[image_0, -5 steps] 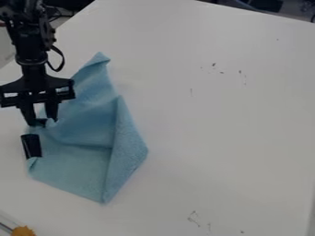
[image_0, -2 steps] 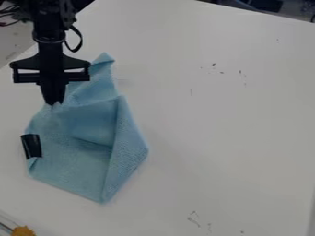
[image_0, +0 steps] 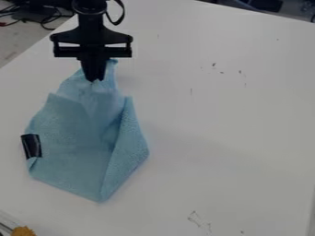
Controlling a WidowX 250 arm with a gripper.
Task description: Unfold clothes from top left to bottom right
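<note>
Blue cloth [image_0: 67, 152]: one piece, on the left part of the view, folded and creased, its narrow end at the top.
End effector [image_0: 93, 79]: black, over the cloth's upper part, fingers drawn together, pinching the fabric.
Black strip [image_0: 31, 146]: one, at the cloth's left edge.
White desk [image_0: 215, 129]: beneath the cloth, scattered dark marks toward the right.
Orange-yellow item [image_0: 23, 231]: lower left corner, partly seen.

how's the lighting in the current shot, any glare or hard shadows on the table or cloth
Camera view: soft, diffuse light, no harsh glare on the white table; only faint, soft-edged shading right of the blue cloth; a slight sheen on the black strip
</note>
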